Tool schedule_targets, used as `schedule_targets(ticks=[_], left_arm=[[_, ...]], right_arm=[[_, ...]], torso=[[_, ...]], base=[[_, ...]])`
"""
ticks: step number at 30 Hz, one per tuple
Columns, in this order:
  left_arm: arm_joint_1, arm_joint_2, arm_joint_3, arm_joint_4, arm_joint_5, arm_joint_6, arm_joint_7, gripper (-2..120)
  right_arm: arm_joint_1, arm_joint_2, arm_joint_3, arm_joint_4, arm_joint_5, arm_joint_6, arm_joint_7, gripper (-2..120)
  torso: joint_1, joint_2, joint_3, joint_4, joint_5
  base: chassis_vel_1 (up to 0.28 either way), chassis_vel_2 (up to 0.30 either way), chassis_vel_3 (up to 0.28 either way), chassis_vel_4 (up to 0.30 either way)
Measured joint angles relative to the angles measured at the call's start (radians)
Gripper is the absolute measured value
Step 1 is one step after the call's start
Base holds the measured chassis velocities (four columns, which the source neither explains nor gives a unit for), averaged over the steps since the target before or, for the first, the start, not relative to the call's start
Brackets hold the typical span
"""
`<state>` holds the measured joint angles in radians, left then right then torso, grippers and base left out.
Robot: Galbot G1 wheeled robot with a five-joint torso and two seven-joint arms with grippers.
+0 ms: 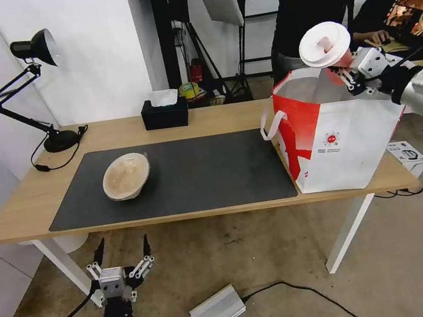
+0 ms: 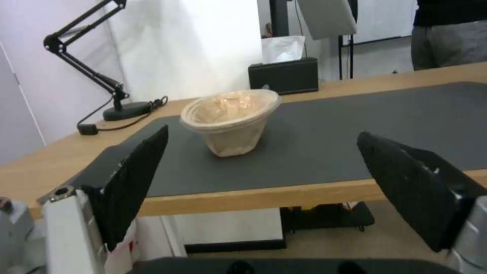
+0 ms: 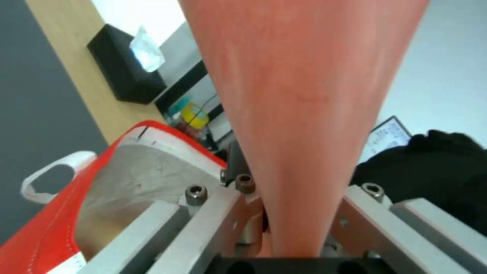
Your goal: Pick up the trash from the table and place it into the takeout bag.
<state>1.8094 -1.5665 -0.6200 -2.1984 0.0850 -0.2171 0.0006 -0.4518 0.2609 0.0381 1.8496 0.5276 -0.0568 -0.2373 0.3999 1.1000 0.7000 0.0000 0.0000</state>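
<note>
The work surface is a long light-wood table (image 1: 206, 122) on white legs, standing on a bare concrete floor against a white wall, with a large dark grey mat (image 1: 198, 173) laid across most of its top. At the back left corner of the table stands a black desk lamp (image 1: 28, 89), and a black tissue box (image 1: 165, 113) sits at the rear edge, just behind the mat. The tan pulp bowl (image 1: 126, 177) sits on the left part of the mat, upright on its base with its opening facing up; in the left wrist view the same bowl (image 2: 231, 120) appears beyond the near edge of the table. The takeout bag (image 1: 339, 132), white and red with a foil lining and white strap handles, stands upright and open on the right end of the table, just beside the mat's right edge. The right gripper (image 1: 342, 71) is above the open mouth of the bag, clamped on the body of the red drink cup (image 1: 331, 55), which is tilted so its white lid faces the head camera; the right wrist view shows the cup (image 3: 299, 95) seated between the closed-in fingers with the bag's lining (image 3: 137, 175) below. The left gripper (image 1: 122, 252) is held level in front of the table's near left edge, a little higher than the table top, fingers spread wide, holding nothing. A small white box (image 1: 409, 156) and a silver metal unit (image 1: 217, 312) lie on the floor.
</note>
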Motion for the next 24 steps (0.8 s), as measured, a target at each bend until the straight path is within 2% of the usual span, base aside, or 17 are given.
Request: schedule_targets(ticks=[12, 24], left_arm=[[-0.005, -0.001, -0.001, 0.008, -0.003, 0.0, 0.0, 100], [-0.006, -0.003, -0.001, 0.016, -0.004, -0.001, 0.0, 100]], right_arm=[[0.18, 0.033, -0.147, -0.104, 0.011, -0.003, -0.143, 3], [0.333, 0.057, -0.268, -0.198, -0.032, 0.002, -0.226, 3]], torso=[[0.0, 0.0, 0.0, 0.0, 0.0], [0.0, 0.0, 0.0, 0.0, 0.0]], base=[[0.0, 0.0, 0.0, 0.0], [0.0, 0.0, 0.0, 0.0]])
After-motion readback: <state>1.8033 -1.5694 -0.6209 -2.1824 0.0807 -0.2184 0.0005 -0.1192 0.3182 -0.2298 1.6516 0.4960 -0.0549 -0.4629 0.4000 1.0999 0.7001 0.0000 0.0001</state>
